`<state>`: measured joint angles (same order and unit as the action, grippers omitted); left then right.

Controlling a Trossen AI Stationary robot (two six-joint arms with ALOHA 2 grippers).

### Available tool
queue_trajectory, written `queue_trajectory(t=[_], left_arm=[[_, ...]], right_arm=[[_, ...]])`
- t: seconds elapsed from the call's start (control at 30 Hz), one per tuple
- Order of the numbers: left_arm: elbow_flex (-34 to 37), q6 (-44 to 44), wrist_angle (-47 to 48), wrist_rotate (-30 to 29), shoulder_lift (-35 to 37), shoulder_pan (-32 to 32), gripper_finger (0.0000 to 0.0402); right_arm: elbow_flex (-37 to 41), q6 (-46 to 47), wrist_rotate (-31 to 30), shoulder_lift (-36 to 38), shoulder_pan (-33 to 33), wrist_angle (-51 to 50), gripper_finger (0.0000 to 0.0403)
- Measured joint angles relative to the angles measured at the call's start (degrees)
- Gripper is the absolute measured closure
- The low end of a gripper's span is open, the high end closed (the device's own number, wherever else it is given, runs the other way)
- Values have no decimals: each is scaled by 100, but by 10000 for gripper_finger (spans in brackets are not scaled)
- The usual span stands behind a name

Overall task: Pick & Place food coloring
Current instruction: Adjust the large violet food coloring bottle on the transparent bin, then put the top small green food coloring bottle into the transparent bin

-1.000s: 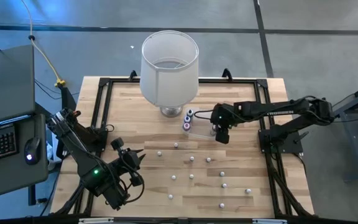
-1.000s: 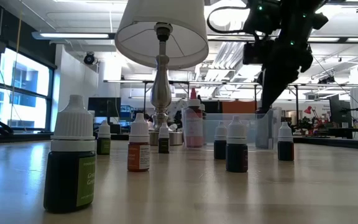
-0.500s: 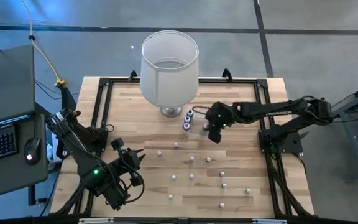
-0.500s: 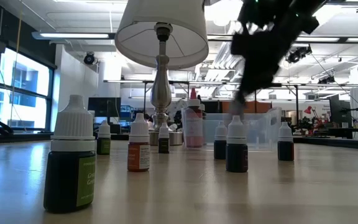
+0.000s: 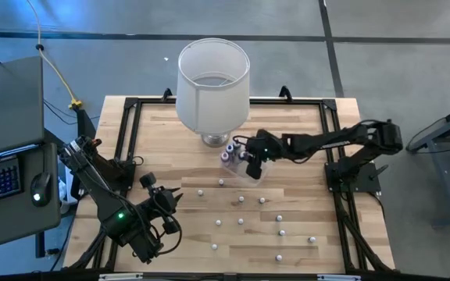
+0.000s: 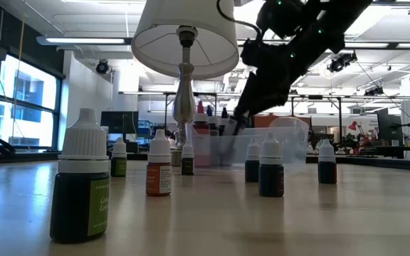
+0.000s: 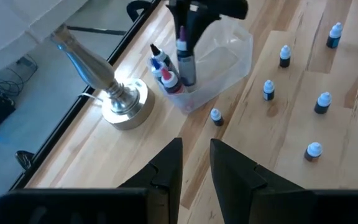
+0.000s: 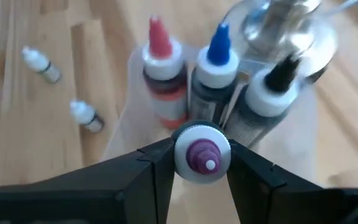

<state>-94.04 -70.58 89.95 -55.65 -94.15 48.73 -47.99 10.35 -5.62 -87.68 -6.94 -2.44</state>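
Note:
Several tiny white-capped food coloring bottles point(image 5: 241, 222) stand upright and scattered on the wooden table; in the low view a green one point(image 6: 80, 186) is nearest. A clear plastic tub point(image 5: 246, 173) sits by the lamp base. In it stand three larger bottles point(image 8: 216, 68) with red, blue and black tips. My right gripper point(image 5: 251, 164) reaches over the tub and is shut on a purple-tipped bottle point(image 8: 202, 155). My left gripper point(image 5: 175, 198) waits open near the table's near left corner. My right gripper pinches the purple-tipped bottle by its white collar point(image 8: 185, 146) just under the tip, one finger point(image 8: 145, 171) on each side. The fingers come slanting down from the table's right. The bottle stands nearly upright, its body point(image 7: 188, 62) down inside the tub beside the other three.
A big white lampshade point(image 5: 213, 78) on a metal stand point(image 7: 89, 62) rises just beyond the tub. A black frame rail point(image 5: 135, 125) edges the table. A keyboard and mouse point(image 5: 41, 187) sit off the left side. Bare wood lies between the scattered bottles.
My right gripper has swung from the tub's right end toward the table's left and the lamp, tipping as it went. The tub and the three bottles in it have slid left, closer to the lamp base.

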Motion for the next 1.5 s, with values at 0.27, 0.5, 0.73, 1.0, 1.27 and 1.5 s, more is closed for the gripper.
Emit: queue_trajectory(t=[0.27,0.5,0.73,1.0,1.27,1.5], left_arm=[[0,2,0,-23,0,0,323],[0,-15,0,12,0,0,323],[0,-16,0,51,0,0,323],[0,-20,-2,71,0,0,323],[0,437,-1,57,38,2,323],[35,1127,-20,-38,757,56,323]], right_arm=[[6,-147,-6,-14,-608,-167,281],[6,-169,278,-24,-841,-251,280],[6,-505,82,-44,-846,-228,252],[6,-633,-23,-74,-843,107,222],[6,-634,192,642,-479,-120,224],[4,-633,209,1800,256,-951,224]])
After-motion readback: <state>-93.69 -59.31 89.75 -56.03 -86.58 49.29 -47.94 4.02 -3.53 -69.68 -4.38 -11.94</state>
